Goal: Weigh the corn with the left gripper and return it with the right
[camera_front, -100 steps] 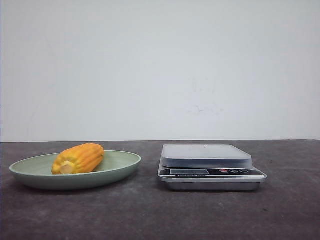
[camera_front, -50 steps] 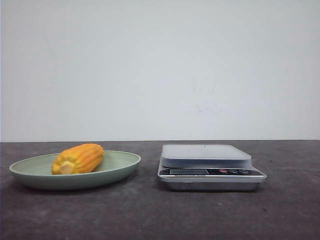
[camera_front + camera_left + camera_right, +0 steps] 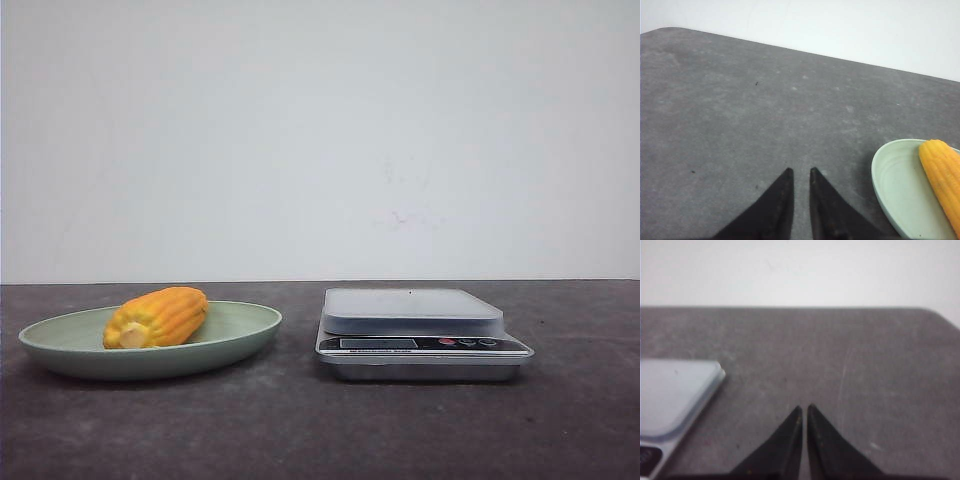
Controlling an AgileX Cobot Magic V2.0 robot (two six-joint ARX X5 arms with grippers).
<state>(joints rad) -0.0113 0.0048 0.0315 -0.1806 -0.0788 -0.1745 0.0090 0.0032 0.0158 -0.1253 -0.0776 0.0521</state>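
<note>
the left gripper [image 3: 800, 172] is hovering over bare table [image 3: 740, 125], its fingers nearly together and holding nothing. the right gripper [image 3: 804, 409] is hanging the same way, tips almost touching (the scale [image 3: 670, 390] sitting just off to one side). the corn [image 3: 156, 317] is lying in the pale green plate [image 3: 240, 335], left of the scale.

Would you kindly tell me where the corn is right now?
In the front view, the corn lies in the green plate at table left, left of the scale.

Matt, seemingly speckled grey table [image 3: 300, 430]
</note>
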